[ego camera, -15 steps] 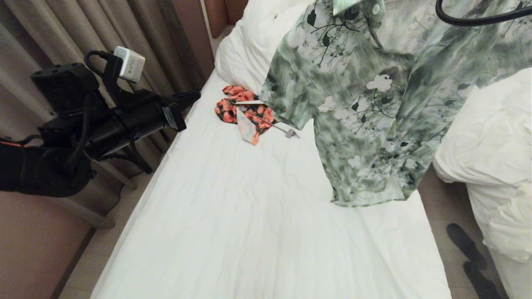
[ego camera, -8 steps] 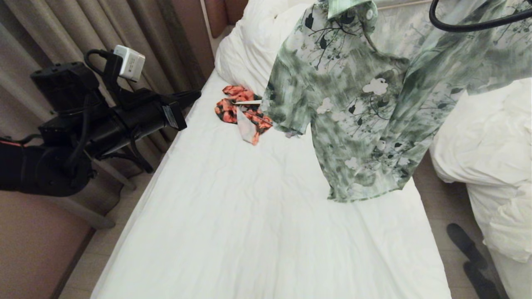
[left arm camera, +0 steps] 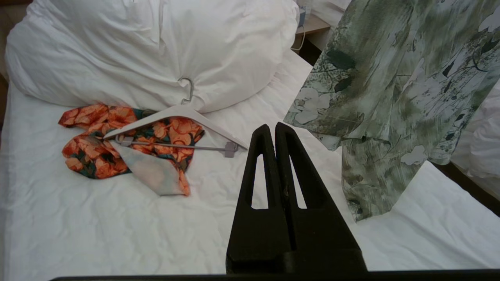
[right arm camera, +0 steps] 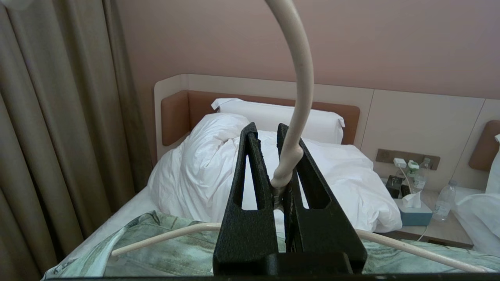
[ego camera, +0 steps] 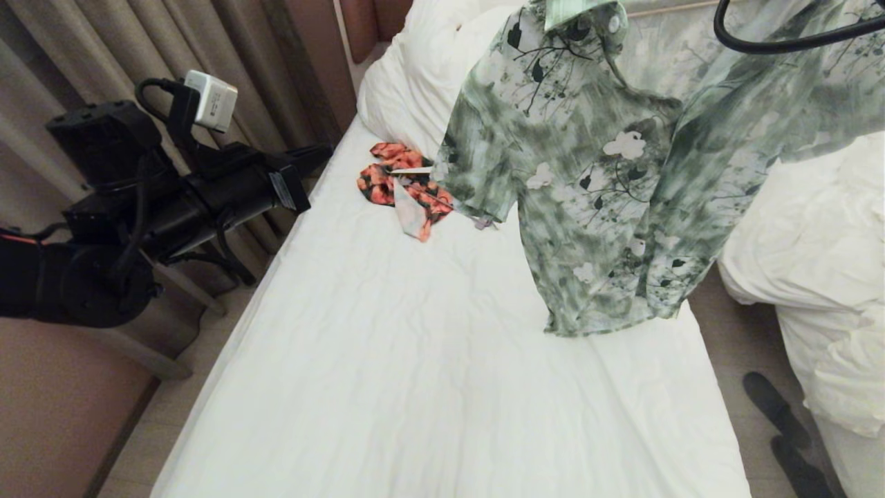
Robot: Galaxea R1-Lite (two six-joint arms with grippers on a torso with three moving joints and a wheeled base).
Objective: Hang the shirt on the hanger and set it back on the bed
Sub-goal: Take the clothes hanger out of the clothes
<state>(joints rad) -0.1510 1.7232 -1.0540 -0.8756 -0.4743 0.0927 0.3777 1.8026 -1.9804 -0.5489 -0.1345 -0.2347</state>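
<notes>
I have the bed (ego camera: 415,360) below as the landing spot, its white sheet wrinkled and soft, bulky pillows (left arm camera: 156,50) at the head. The shirt (ego camera: 594,194) hangs in the air over the bed's right side, thin green-and-white floral cloth draping loose, so I judge it is already on the hanger (right arm camera: 297,117) and only needs setting down. That hanger is a slim cream rod with a curved hook, and my right gripper (right arm camera: 279,171) is clamped on its neck to carry the load. My left gripper (left arm camera: 275,132) waits empty near the curtain, fingers pressed together, clear of the cloth
</notes>
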